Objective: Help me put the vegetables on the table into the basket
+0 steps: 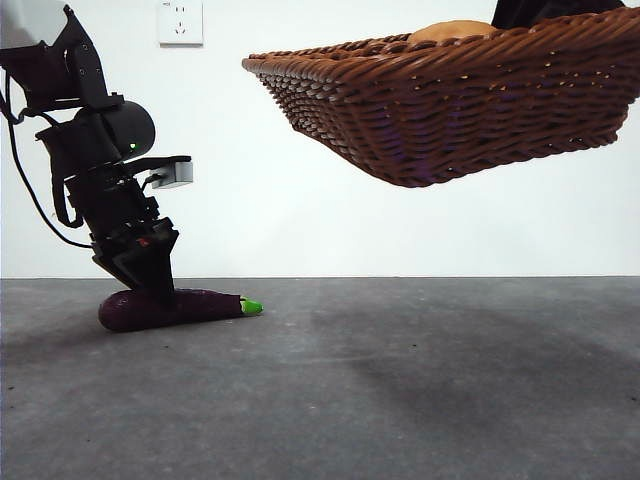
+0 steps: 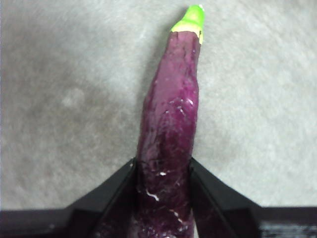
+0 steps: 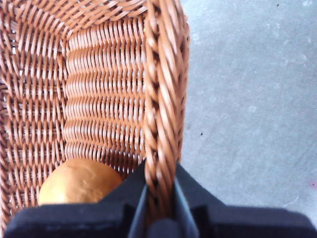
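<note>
Dark-purple, glossy and slim, your eggplant (image 2: 168, 134) lies on the table (image 1: 400, 400), green stem tip outward, left gripper (image 2: 163, 198) clamped around its thick end. Your right gripper (image 3: 159, 198) pinches the airborne basket (image 1: 450, 100) rim; potato (image 3: 79, 181) inside.

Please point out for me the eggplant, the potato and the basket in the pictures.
eggplant (image 2: 168, 124): left wrist view, middle of its purple body.
potato (image 3: 79, 181): right wrist view, its rounded top inside the basket.
basket (image 1: 440, 110): front view, its woven side wall.

One eggplant (image 1: 172, 308), one potato (image 3: 79, 181), one basket (image 1: 450, 110), two grippers: left gripper (image 2: 163, 186), right gripper (image 3: 159, 191), one wall socket (image 1: 180, 22)
</note>
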Robot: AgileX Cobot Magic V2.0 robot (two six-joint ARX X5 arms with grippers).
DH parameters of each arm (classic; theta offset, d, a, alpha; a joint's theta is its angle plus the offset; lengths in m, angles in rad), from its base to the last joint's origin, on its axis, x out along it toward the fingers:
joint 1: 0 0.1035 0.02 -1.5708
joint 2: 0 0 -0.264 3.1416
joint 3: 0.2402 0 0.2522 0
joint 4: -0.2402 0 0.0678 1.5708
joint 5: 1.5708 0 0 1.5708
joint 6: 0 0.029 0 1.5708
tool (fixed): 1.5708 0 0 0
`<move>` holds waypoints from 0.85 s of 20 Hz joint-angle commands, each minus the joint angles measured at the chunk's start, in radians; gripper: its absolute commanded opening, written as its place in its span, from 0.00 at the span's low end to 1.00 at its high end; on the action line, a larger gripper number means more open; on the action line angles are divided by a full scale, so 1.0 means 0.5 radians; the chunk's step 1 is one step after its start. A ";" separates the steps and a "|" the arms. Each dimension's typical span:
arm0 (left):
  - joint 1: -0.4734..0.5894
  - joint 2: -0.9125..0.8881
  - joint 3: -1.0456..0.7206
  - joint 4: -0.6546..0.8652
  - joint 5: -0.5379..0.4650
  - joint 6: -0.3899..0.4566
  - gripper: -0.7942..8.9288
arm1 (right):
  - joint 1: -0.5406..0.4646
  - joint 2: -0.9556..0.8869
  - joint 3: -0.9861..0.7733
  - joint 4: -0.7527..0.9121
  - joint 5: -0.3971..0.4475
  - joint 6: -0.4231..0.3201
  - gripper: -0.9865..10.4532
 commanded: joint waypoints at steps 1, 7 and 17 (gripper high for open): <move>0.061 -0.021 -0.005 -0.042 0.072 -0.317 0.08 | -0.002 -0.019 0.024 0.042 -0.003 0.008 0.07; 0.237 -0.420 -0.008 -0.384 0.364 -0.459 0.08 | -0.039 -0.018 -0.069 0.206 0.095 0.117 0.07; -0.233 -1.486 -0.012 -0.815 0.378 0.175 0.08 | -0.037 -0.018 -0.797 0.588 -0.288 0.162 0.07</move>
